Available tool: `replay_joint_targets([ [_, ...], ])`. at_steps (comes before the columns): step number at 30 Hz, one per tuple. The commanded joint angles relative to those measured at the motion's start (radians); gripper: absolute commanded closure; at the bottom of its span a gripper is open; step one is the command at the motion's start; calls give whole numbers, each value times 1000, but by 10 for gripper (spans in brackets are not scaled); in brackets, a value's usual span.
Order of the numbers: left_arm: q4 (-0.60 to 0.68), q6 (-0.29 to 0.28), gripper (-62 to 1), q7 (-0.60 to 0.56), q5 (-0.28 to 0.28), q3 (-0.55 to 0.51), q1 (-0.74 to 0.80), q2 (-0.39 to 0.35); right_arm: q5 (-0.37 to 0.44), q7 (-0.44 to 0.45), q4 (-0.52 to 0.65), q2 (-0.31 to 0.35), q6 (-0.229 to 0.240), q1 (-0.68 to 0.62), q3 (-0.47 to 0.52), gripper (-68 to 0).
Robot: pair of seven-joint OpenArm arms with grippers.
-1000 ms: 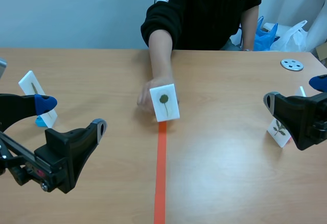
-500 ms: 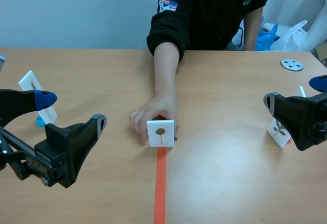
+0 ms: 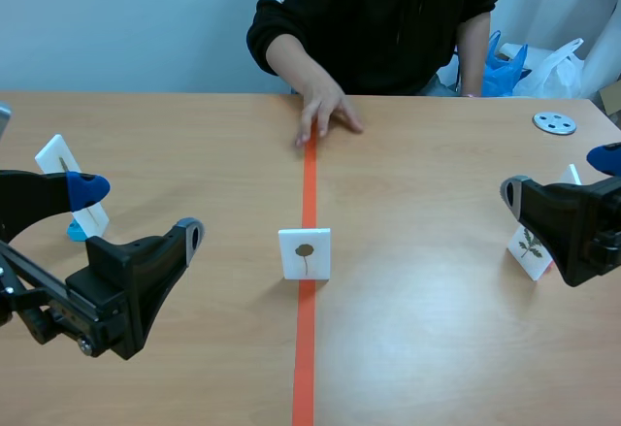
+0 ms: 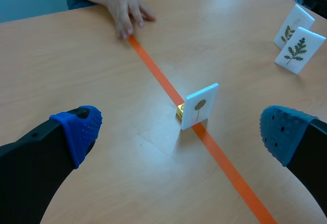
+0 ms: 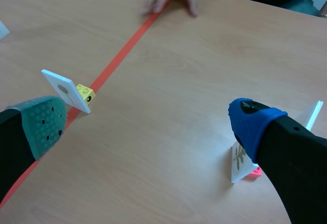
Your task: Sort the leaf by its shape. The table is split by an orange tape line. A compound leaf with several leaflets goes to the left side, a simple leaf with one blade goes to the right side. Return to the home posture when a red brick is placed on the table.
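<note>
Across the whole field of view runs the wooden table (image 3: pixel 437 348), and at its far edge sits a person (image 3: pixel 388 18) in a black top, one hand (image 3: pixel 325 115) resting flat on the far end of the orange tape line (image 3: pixel 306 348) that splits the surface down the middle. Low on my left side hangs my left gripper (image 3: pixel 139 213), its two fingers spread wide with nothing between them. My right gripper (image 3: pixel 560 174) hangs low on the other side, likewise spread wide and empty. Behind the person's elbow, off the table, lie a white plastic bag (image 3: pixel 558 62) and a blue one (image 3: pixel 505 67). Next in size is the leaf card (image 3: pixel 305 253), a white card standing upright right on the tape line, about midway between my two grippers and well apart from both; it shows one small round blade on a stem. Just beside my right gripper stands a card with a many-leaflet leaf (image 3: pixel 529 248), and a second card (image 4: pixel 291 27) stands just behind it, toward the far edge. Beside my left gripper stands another white card (image 3: pixel 70 179) bearing a narrow leaf, on a blue base (image 3: pixel 76 230). A grey disc (image 3: pixel 554 122) with holes lies flat near the far right edge. Smallest is the yellow brick (image 5: pixel 85 94) touching the back of the leaf card.
</note>
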Motion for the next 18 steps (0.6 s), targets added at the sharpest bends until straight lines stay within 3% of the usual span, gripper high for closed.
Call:
replay_joint_targets([
  [1,8,-2,-623,-3,-10,-2,-3,15,7,10,23,8,-5,9,8,-679],
  [10,7,-15,-623,-4,-8,-2,-3,16,7,3,23,8,-5,9,8,-679],
  [18,7,-58,-623,-3,43,-2,-3,16,7,3,23,8,-5,9,8,-679],
])
